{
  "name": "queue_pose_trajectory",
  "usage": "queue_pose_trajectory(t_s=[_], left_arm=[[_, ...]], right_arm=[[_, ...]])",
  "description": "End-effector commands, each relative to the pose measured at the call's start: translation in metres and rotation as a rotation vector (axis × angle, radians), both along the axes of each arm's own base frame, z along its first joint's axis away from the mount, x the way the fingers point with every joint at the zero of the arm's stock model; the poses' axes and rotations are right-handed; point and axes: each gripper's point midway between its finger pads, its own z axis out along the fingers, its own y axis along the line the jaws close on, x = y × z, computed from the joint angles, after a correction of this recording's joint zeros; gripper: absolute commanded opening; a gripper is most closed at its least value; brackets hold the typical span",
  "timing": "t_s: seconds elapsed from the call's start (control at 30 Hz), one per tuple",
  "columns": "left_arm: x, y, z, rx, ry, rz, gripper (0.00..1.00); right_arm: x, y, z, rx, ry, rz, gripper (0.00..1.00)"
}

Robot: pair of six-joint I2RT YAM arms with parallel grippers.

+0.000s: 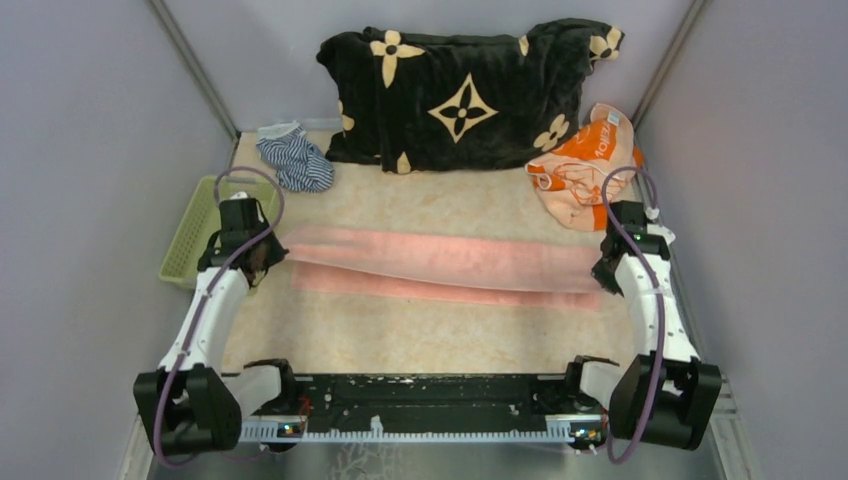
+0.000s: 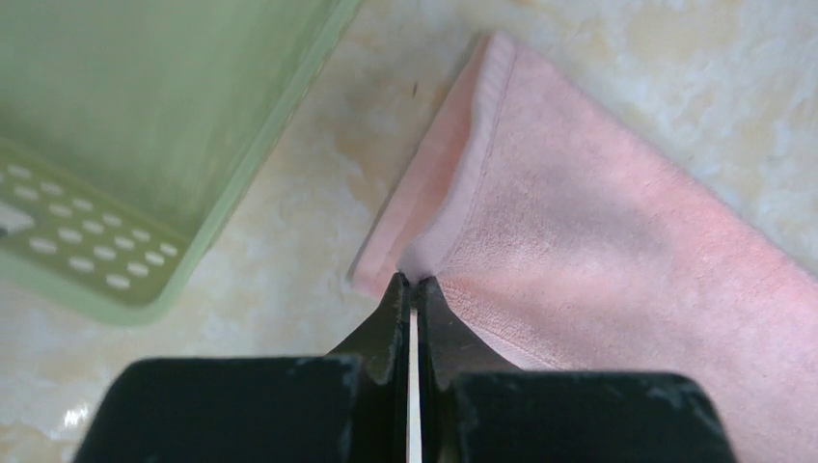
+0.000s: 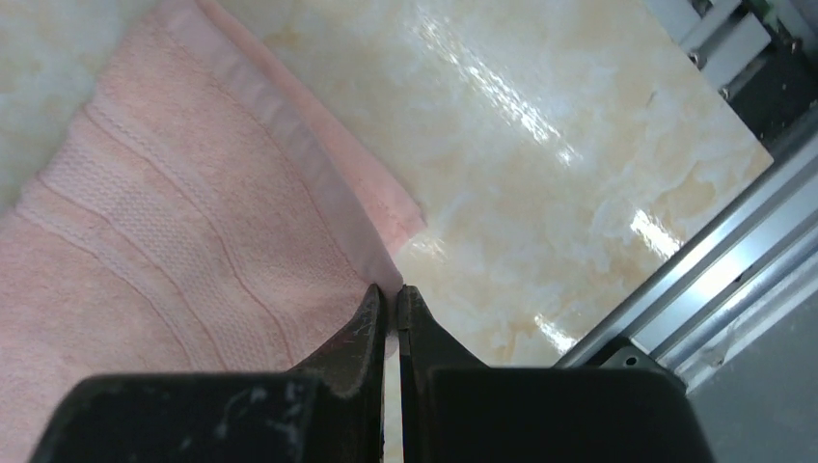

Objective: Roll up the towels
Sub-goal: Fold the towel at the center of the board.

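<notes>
You have both grippers clamped on the pink towel (image 1: 440,262), which lies stretched across the table. The left gripper (image 2: 412,289) pinches its left corner near the green basket (image 2: 145,145) and the right gripper (image 3: 391,297) its right corner, probably to fold it into a narrow strip for rolling. The orange towel (image 1: 580,170) lies crumpled at the far right.

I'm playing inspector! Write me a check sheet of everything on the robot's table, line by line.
Surface: table, glossy marbled beige.
Job's things: pink towel folded lengthwise, stretched across the middle; orange towel crumpled at the far right.
Clutter: striped cloth and black blanket at the back; green basket at the left edge.
Grippers: left pincer and right pincer each shut on one end of the pink towel.
Cables: purple cable running along each arm.
Surroundings: grey walls.
</notes>
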Motion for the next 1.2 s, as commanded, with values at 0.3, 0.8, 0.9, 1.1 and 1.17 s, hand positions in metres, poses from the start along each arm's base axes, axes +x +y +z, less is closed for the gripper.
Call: queue_pose_trajectory(t_s=[0.3,0.8,0.9,1.1,1.17], left_arm=[[-0.035,0.002,-0.065,-0.081,0.087,0.160,0.00],[-0.017,0.006,-0.033,-0.059,0.014,0.154,0.00],[0.003,0.012,-0.012,-0.033,-0.067,0.151,0.00],[0.070,0.013,0.035,-0.046,-0.169,0.112,0.00],[0.092,0.012,0.042,-0.054,-0.182,0.103,0.00]], right_arm=[[-0.033,-0.004,-0.042,0.015,0.037,-0.261,0.01],[-0.005,-0.013,-0.025,-0.001,-0.026,-0.216,0.02],[0.021,-0.020,0.002,-0.026,-0.124,-0.190,0.02],[0.097,-0.027,0.049,-0.013,-0.259,-0.101,0.00],[0.121,-0.029,0.063,-0.008,-0.294,-0.077,0.00]])
